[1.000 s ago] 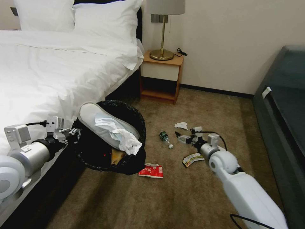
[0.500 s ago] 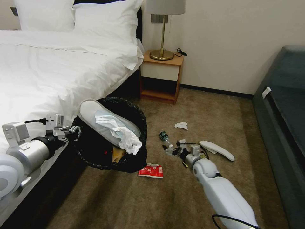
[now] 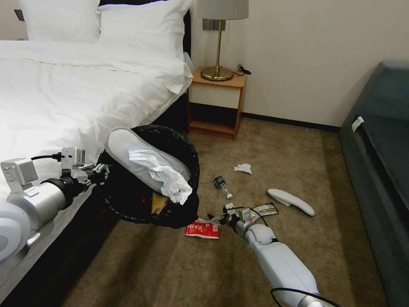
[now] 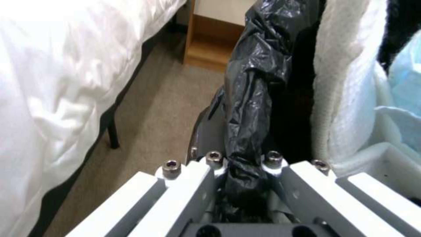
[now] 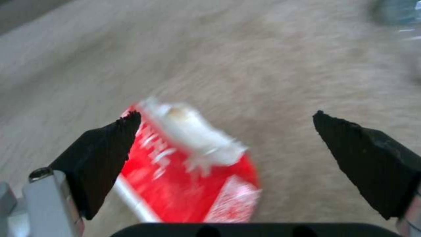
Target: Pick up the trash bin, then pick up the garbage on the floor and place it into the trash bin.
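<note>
1. Beside the bed, the left gripper holds the trash bin off the carpet, its fingers clamped on the bag-covered rim, as the left wrist view shows with black plastic bunched between them.
2. Inside the bin lie a white slipper and crumpled tissues, so part of the garbage is already collected.
3. Low over the carpet, the right gripper sits just beside the red wrapper, fingers spread wide and empty; in the right wrist view the red wrapper lies between the two black fingertips, nearer one of them.
4. The step in hand looks like grasping that wrapper. To do it well, centre the fingers over it, go down until the tips touch the carpet, and pinch a raised crease, since flat foil slips easily.
5. Still on the floor are a green bottle, a tissue, a yellow-silver wrapper and a second slipper, well apart from the bin.
6. Keep the bin's mouth tilted towards the right arm, so the drop is short.
</note>
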Available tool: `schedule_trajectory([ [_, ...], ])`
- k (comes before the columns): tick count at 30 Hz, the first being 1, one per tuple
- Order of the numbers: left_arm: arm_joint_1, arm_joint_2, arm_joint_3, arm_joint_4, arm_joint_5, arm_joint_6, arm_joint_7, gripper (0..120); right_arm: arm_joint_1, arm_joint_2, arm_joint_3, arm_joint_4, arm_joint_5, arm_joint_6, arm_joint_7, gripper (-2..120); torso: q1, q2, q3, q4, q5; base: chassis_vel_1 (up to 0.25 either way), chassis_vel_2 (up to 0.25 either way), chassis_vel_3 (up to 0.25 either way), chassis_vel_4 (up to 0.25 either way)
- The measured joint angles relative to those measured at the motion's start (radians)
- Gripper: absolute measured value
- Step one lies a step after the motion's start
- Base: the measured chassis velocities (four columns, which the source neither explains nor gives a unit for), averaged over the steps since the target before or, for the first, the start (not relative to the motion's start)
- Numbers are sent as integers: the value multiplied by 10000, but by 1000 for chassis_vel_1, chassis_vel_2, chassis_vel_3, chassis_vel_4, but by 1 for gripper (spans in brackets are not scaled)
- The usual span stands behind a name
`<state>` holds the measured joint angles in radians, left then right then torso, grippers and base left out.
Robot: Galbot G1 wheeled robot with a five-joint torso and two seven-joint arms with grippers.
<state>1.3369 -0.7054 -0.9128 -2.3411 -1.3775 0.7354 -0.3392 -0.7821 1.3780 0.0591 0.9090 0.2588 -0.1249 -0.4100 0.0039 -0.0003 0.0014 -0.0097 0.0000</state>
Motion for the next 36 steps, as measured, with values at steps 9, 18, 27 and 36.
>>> schedule_trajectory([
  [9, -236, 194, 25, -22, -310, 0, -102, 1, 722, 217, -382, -1181, -876, 699, -1404, 100, 0, -1, 1, 0, -1, 0, 0, 0, 0],
  [18, -631, 486, 134, 87, -533, 0, -132, 1, 1160, 494, -860, -2110, -1188, 1105, -2092, 100, 0, 0, 0, 0, -1, 0, 0, 0, 0],
  [27, -700, 561, 180, 123, -613, -1, -88, 1, 1298, 441, -884, -2577, -1315, 1317, -2495, 100, 0, 0, 0, -1, -1, 0, 0, 0, 0],
  [36, -566, 483, 250, 71, -464, -1, -68, 1, 1361, 730, -719, -3371, -1714, 1651, -2548, 96, 0, 0, 0, 0, 0, 0, 0, 0, 0],
])
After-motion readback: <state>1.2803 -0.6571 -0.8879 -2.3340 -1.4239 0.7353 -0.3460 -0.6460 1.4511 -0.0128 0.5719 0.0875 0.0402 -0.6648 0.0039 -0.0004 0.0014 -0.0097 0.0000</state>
